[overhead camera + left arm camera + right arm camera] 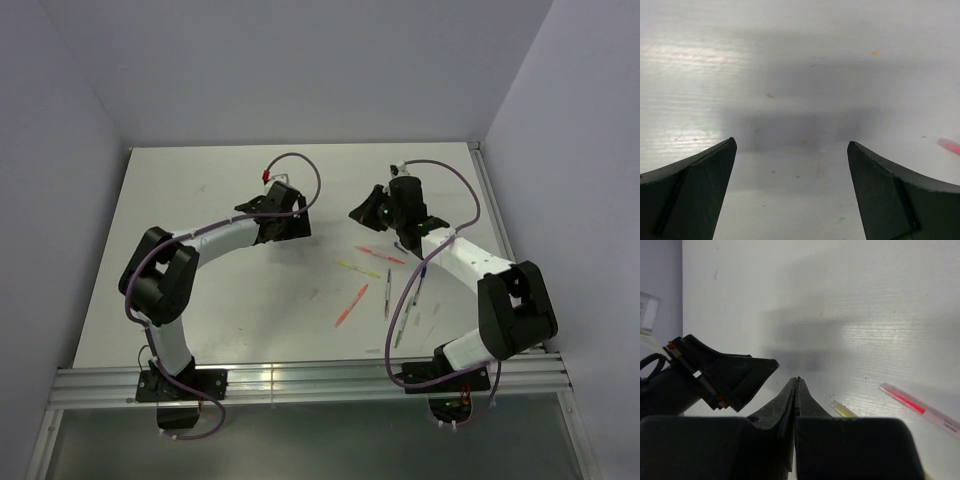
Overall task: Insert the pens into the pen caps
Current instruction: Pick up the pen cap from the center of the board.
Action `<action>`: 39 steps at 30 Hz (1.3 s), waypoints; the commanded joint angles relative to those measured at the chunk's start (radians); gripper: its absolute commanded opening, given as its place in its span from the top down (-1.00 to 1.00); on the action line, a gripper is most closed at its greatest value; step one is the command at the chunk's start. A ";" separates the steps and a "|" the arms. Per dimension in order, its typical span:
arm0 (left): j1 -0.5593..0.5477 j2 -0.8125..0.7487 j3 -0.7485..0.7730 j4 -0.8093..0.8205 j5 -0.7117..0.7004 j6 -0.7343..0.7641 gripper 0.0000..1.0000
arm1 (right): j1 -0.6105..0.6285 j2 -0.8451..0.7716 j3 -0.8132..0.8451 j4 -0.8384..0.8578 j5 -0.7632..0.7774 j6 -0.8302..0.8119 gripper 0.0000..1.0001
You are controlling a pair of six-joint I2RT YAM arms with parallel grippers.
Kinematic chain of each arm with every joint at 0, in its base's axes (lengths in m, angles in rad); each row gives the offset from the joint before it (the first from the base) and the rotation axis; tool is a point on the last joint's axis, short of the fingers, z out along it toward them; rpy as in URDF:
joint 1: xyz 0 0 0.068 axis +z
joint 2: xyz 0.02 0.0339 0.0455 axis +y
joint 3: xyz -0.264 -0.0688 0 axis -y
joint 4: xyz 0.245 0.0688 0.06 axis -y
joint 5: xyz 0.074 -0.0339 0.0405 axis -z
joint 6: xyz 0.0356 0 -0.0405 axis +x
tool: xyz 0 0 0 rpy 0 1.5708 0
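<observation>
Several thin pens lie on the white table (200, 260) right of centre: a red-pink one (380, 254), a yellow one (357, 269), an orange one (351, 304), a grey one (388, 292), a blue one (420, 283) and a green-clear one (402, 325). My left gripper (791, 145) (300, 222) is open over bare table, nothing between its fingers; a pink pen end (950, 146) shows at the right edge. My right gripper (798, 380) (358, 213) is shut on nothing, tip facing the left one. The yellow pen (842, 410) and red-pink pen (920, 407) lie between it and the table's near edge. No separate pen caps can be made out.
In the right wrist view, a finger of the left gripper (735, 375) sits close to the left of my shut jaws. A metal rail (300, 380) runs along the table's near edge. Grey walls close in the back and both sides.
</observation>
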 commanded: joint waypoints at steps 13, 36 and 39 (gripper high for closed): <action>-0.071 0.121 0.175 -0.124 0.024 0.107 -0.17 | -0.037 -0.076 -0.023 0.027 -0.006 -0.018 1.00; -0.102 0.233 0.264 -0.238 -0.028 0.106 0.18 | -0.063 -0.065 -0.027 0.024 -0.028 -0.003 1.00; -0.108 0.243 0.278 -0.271 -0.042 0.106 0.18 | -0.067 -0.061 -0.026 0.024 -0.036 0.000 1.00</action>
